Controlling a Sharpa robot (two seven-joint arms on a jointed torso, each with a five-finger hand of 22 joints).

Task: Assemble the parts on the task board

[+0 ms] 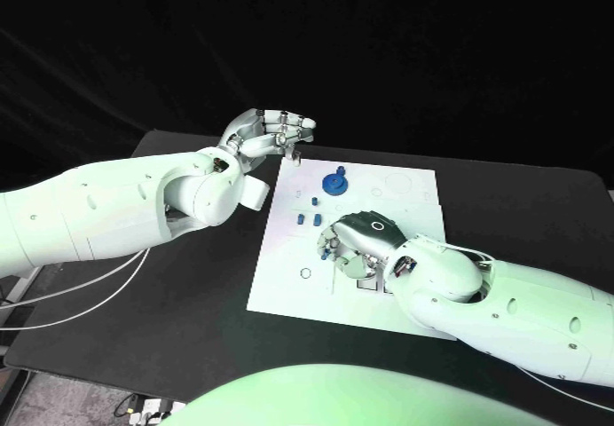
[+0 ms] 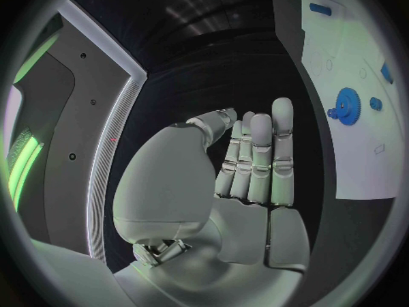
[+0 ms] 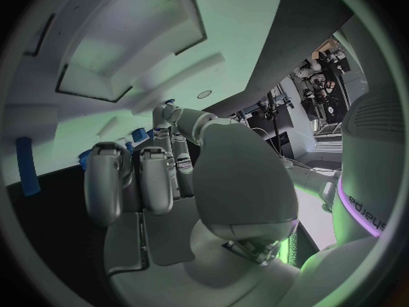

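Head view: white board (image 1: 288,275) lies mid-frame on the black counter (image 1: 179,311), its left edge running from upper right to lower left.
Left hand (image 1: 269,131): upper middle of the frame, just past the board's upper left corner, above the counter; fingers curled loosely inward. The left wrist view shows the fingers (image 2: 260,153) upright and side by side, thumb apart, nothing in the palm.
Right hand (image 1: 362,238): over the board's right half, palm down, fingers bent toward the surface. Small blue pieces (image 1: 330,252) sit right at its fingertips; whether it has hold of one I cannot tell. In the right wrist view blue bits (image 3: 136,135) show beyond the fingertips, too hidden to judge.
Gear (image 1: 334,183): blue, round, stands on the board's upper part, between the two hands; also seen in the left wrist view (image 2: 346,104).
Pegs (image 1: 307,216): small blue pieces on the board just left of the right hand.
Cables (image 1: 77,288): pale, looping over the counter at lower left under the left arm.
Obstruction: right hand covers the board's middle right.
Writing: none readable on the board.
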